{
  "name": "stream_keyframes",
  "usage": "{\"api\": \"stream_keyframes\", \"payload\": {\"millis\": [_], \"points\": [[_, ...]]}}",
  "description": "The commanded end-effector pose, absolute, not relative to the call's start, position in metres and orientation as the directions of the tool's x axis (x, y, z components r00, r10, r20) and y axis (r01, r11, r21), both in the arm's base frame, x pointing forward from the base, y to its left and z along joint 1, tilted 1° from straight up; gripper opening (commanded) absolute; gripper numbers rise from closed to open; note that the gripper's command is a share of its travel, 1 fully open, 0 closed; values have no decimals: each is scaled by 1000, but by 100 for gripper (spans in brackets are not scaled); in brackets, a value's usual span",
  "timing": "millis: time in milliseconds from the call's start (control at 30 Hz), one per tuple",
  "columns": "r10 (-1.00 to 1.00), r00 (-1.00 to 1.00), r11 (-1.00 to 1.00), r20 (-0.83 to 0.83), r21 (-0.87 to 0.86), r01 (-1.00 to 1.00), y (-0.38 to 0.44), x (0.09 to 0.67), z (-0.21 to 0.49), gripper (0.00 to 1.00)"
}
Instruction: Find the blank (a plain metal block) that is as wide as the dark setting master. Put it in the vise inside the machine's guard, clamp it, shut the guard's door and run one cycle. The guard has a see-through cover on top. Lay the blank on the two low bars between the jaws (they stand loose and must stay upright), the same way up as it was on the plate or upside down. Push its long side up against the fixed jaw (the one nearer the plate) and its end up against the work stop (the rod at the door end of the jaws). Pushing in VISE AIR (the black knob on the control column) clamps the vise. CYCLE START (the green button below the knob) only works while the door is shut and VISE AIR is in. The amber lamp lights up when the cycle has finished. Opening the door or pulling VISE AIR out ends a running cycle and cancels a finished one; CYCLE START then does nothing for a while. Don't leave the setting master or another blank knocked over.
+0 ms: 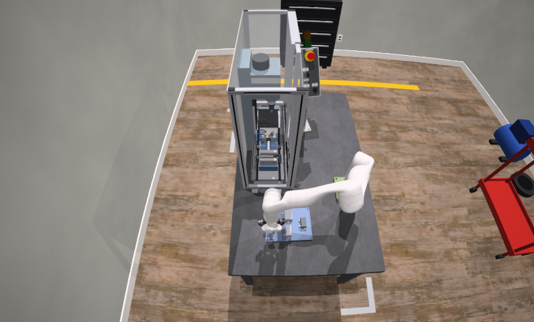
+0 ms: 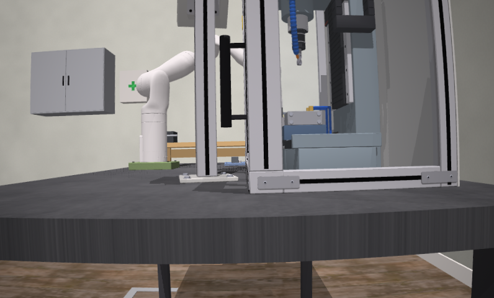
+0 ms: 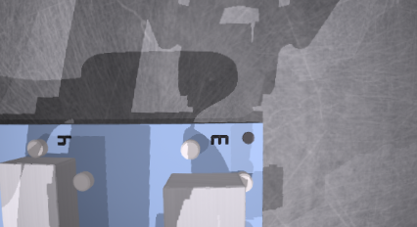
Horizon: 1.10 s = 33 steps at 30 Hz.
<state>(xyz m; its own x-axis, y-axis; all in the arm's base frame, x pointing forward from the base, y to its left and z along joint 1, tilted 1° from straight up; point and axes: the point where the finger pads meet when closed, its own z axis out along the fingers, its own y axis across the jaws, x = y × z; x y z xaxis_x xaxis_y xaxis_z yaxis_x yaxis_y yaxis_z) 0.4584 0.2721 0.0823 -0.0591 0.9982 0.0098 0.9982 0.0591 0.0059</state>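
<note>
My gripper (image 1: 271, 230) is over the near-left part of the blue plate (image 1: 306, 234) (image 3: 128, 178). It is shut on a light metal blank (image 3: 206, 207), which stands clear of the plate beside two pins at the lower middle of the wrist view. The fingertips are hidden. Another light blank (image 3: 29, 198) is at lower left there. Two light blanks (image 1: 288, 215) (image 1: 288, 231) stand mid-plate; the dark setting master (image 1: 302, 222) stands upright right of them. The vise (image 1: 268, 161) is inside the guard (image 1: 268, 91) (image 2: 255, 110); its bars are too small to make out.
The control panel (image 1: 312, 79) is on the guard's right, below the unlit amber lamp (image 1: 306, 36). The black door handle (image 2: 225, 81) is on the guard's robot side; I cannot tell whether the door is open. The guard's upright frame stands just beyond the plate. The spindle (image 2: 297, 31) hangs inside.
</note>
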Motion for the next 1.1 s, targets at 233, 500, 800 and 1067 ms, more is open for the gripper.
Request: {"api": "stream_keyframes", "payload": {"millis": [233,500,800,1067], "points": [[998,-59,59,11,7,998,272,459,92,10],[998,-59,59,11,7,998,272,458,122,10],[998,-59,59,11,7,998,272,458,122,10],[998,-59,59,11,7,998,272,458,152,10]]}}
